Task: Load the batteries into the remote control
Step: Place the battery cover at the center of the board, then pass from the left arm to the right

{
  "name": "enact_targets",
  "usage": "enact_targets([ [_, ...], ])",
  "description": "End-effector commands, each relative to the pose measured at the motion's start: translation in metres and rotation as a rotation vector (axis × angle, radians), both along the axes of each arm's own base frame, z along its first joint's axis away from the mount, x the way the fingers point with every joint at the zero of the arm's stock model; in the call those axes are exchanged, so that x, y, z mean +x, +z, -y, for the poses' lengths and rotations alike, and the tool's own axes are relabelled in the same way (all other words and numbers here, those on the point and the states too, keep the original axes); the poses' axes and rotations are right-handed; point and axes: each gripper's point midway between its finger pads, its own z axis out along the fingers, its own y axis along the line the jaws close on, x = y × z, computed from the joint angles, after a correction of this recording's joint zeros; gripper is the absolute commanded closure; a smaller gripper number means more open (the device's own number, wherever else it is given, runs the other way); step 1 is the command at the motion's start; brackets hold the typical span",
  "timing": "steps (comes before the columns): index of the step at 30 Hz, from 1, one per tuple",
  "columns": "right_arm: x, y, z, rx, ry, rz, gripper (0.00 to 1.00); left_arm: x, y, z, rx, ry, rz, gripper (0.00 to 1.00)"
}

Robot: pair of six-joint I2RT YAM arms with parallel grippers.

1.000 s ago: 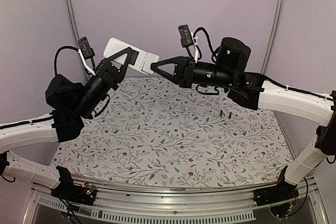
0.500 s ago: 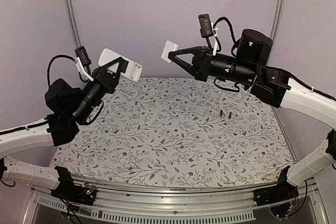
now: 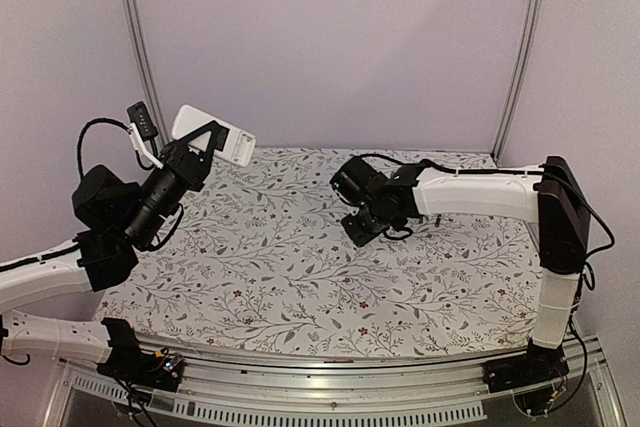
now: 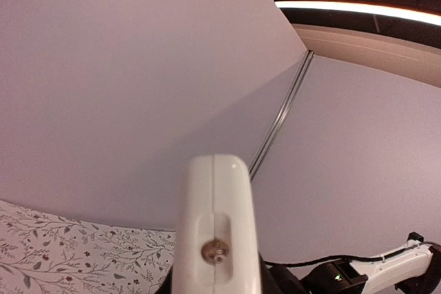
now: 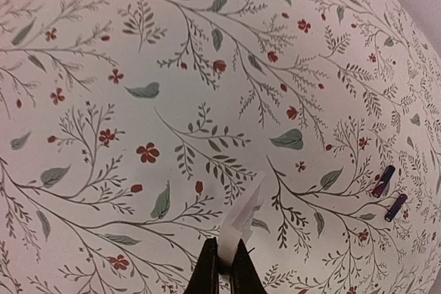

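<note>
Left claw [image 3: 213, 131] is clamped on the remote control [image 3: 236, 146], which is held raised at far left, likely for access to its back. Right claw [image 5: 224, 270] is pinched on a thin white cover [image 5: 241, 222] and held low over the surface [image 5: 138, 67], probably for set-down. 2 batteries [image 5: 384, 181] lie nearby.

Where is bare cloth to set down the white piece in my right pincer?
Free: the cloth ahead and left of the right pincer and its white piece. Crowded: the wrist view's right edge, where the batteries lie side by side.
</note>
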Motion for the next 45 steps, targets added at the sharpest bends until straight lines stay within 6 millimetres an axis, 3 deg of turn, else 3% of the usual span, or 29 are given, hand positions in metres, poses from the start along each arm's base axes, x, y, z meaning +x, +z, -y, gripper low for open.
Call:
enact_targets([
  [1,-0.019,-0.081,0.052,-0.375,-0.051,-0.178,1.00,0.001,-0.006,-0.009,0.022,0.033,-0.004,1.00],
  [4,-0.028,-0.114,0.065,-0.473,-0.052,-0.247,1.00,0.001,-0.006,-0.011,0.028,0.043,-0.002,1.00],
  [10,-0.037,-0.132,0.075,-0.514,-0.055,-0.301,0.98,0.003,-0.006,-0.013,0.037,0.057,0.001,1.00],
  [16,-0.041,-0.137,0.077,-0.516,-0.042,-0.342,0.72,0.003,-0.004,-0.012,0.032,0.053,0.005,1.00],
  [20,-0.044,-0.130,0.065,-0.450,-0.012,-0.362,0.53,0.003,-0.006,-0.012,0.032,0.048,0.001,1.00],
  [24,-0.027,-0.079,0.037,-0.279,0.024,-0.244,0.40,0.002,-0.007,-0.011,0.032,0.040,0.001,1.00],
  [26,-0.014,-0.025,0.020,-0.146,0.044,-0.108,0.28,0.002,-0.006,-0.008,0.028,0.025,0.003,1.00],
  [27,-0.009,0.007,0.010,-0.066,0.065,-0.030,0.17,0.002,-0.006,-0.006,0.028,0.017,0.001,1.00],
  [28,-0.009,0.047,0.000,0.025,0.106,0.060,0.08,0.002,-0.007,-0.004,0.030,0.010,0.000,1.00],
  [29,-0.013,0.071,-0.012,0.106,0.156,0.123,0.02,0.003,-0.008,-0.002,0.030,0.006,-0.004,1.00],
  [30,-0.023,0.103,-0.026,0.189,0.246,0.211,0.01,0.004,-0.008,-0.001,0.028,0.002,-0.009,1.00],
  [31,-0.038,0.122,-0.040,0.261,0.346,0.272,0.01,0.004,-0.008,0.001,0.025,-0.007,-0.008,1.00],
  [32,-0.058,0.159,-0.049,0.336,0.467,0.392,0.01,0.004,-0.007,0.004,0.025,-0.018,-0.009,1.00],
  [33,-0.076,0.177,-0.058,0.403,0.566,0.472,0.01,0.003,-0.006,0.005,0.024,-0.029,-0.005,1.00],
  [35,-0.108,0.229,-0.061,0.520,0.733,0.700,0.01,0.001,-0.004,0.009,0.026,-0.048,-0.001,1.00],
  [37,-0.121,0.250,-0.063,0.576,0.795,0.796,0.01,0.001,-0.005,0.011,0.029,-0.058,-0.001,1.00],
  [39,-0.120,0.266,-0.075,0.593,0.820,0.828,0.01,0.002,-0.007,0.016,0.034,-0.075,-0.007,1.00],
  [41,-0.118,0.265,-0.093,0.576,0.853,0.833,0.01,0.002,-0.008,0.020,0.030,-0.094,-0.018,1.00],
  [45,-0.127,0.246,-0.126,0.481,0.940,0.889,0.01,0.002,-0.009,0.027,0.030,-0.125,-0.025,1.00],
])
